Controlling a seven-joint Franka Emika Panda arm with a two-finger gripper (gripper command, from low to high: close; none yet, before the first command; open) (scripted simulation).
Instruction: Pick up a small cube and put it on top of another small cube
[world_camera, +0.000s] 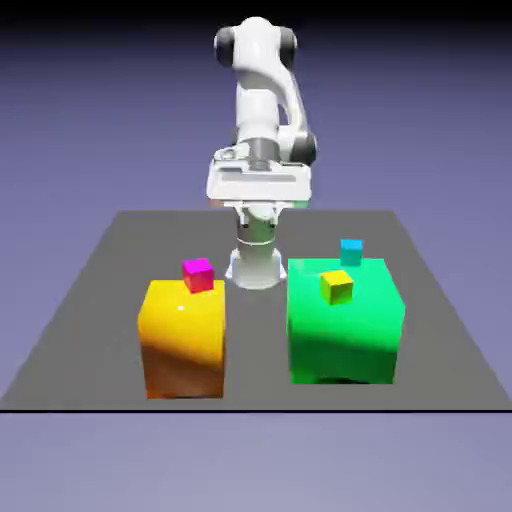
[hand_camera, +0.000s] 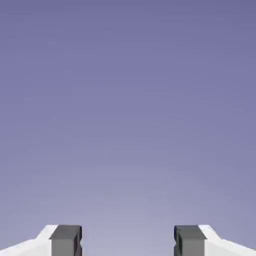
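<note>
Nearest the table's (world_camera: 90, 330) front edge, a big yellow block (world_camera: 183, 340) toward the exterior view's left and a big green block (world_camera: 345, 325) toward its right, well apart. Perched on the yellow block's far top edge, the small magenta-pink cube (world_camera: 198, 274). Atop the green block, a small yellow cube (world_camera: 337, 287); just behind, apparently at that block's far edge, a small cyan cube (world_camera: 351, 251). Farther back, raised high near the far edge, the white Franka arm (world_camera: 262, 110). In the hand view, gripper (hand_camera: 127, 241) fingertips spread wide, holding nothing, only blue-violet backdrop between.
</note>
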